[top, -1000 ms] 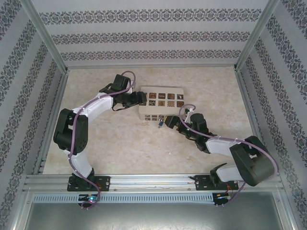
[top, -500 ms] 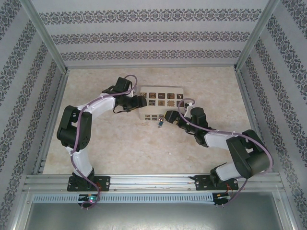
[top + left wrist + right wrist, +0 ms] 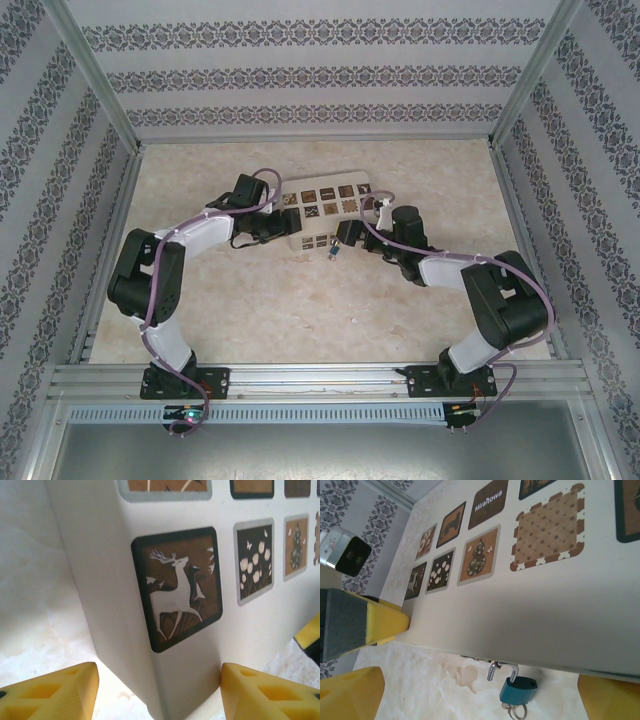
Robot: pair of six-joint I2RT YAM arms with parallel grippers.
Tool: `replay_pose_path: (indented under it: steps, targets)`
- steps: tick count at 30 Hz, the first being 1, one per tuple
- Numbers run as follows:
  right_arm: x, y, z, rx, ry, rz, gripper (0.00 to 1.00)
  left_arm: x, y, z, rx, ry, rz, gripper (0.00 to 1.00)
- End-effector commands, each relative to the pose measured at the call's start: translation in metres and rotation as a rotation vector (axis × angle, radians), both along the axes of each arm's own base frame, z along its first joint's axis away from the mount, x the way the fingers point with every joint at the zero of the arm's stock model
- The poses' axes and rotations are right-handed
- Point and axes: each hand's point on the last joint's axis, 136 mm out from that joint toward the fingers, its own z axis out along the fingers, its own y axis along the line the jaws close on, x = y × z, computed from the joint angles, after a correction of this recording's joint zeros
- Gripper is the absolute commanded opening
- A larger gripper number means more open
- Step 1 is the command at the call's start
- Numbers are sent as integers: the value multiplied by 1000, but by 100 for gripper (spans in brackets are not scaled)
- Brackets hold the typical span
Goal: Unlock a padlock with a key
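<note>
The pale marbled desk (image 3: 300, 310) has open room toward the near rail. A beige box with dark patterned tiles (image 3: 325, 208) sits skewed at mid-desk. Both arms bend low and inward. The left gripper (image 3: 283, 224) has its jaws partly open astride the box's left corner, one finger clear of it. The right gripper (image 3: 346, 233) has its jaws spread wide and empty. A tiny teal-blue padlock (image 3: 518, 689) hangs at the box's near edge.

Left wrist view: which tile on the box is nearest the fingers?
The deer tile, white stag on brown with a dark border, at the box corner; the flower tile and gourd tile sit farther right.
</note>
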Motion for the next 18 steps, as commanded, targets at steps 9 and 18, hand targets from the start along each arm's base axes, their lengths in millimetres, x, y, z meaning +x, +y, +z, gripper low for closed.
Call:
replay_pose_path:
  steps: [9, 18]
  targets:
    - [24, 14, 15, -15, -127, 121, 99, -34, 18, -32, 57, 132, 29, 64]
    - [14, 5, 8, -26, -115, 111, 98, -23, 15, -6, 40, 72, 29, 64]
